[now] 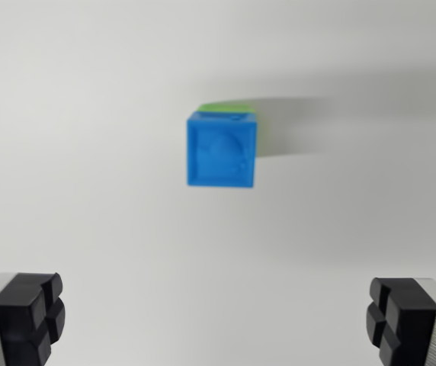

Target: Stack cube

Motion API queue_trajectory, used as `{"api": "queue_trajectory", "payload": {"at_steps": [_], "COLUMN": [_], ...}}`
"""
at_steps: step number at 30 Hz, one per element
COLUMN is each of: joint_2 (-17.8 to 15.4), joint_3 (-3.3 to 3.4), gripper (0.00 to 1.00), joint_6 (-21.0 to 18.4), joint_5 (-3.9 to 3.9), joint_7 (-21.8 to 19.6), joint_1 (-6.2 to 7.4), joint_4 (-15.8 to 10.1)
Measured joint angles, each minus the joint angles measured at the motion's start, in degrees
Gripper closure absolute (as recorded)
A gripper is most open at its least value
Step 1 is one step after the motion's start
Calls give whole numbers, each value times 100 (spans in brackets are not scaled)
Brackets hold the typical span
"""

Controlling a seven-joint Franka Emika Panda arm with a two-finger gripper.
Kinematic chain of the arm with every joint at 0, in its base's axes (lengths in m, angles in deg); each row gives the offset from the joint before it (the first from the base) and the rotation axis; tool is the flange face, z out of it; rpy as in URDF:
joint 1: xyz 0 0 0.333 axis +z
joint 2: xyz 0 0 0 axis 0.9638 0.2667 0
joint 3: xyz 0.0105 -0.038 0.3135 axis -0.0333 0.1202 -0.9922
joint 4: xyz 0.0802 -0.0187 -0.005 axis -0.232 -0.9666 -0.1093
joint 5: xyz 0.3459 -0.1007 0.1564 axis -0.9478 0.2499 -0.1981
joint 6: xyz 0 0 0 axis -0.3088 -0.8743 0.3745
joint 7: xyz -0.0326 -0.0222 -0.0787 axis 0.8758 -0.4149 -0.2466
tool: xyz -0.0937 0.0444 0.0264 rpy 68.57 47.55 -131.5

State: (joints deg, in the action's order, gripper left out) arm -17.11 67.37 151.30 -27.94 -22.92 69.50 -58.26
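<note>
A blue cube sits in the upper middle of the wrist view, seen from above. It rests on top of a green cube, of which only a thin strip shows along the blue cube's far and right edges. My gripper is open at the bottom of the picture, with one black fingertip at the left and the other at the right. Nothing is between the fingers. The stacked cubes lie apart from the gripper, farther up the picture.
The cubes stand on a plain white surface. A soft grey shadow stretches from the stack toward the wrist view's right.
</note>
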Motion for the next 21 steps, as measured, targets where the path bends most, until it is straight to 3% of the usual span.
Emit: {"api": "queue_trajectory", "payload": {"at_steps": [21], "joint_2": [-277], "joint_3": [-15], "gripper": [0], "joint_6": [-785], "joint_5": [15], "joint_7": [-20], "joint_1": [0], "joint_4": [508]}}
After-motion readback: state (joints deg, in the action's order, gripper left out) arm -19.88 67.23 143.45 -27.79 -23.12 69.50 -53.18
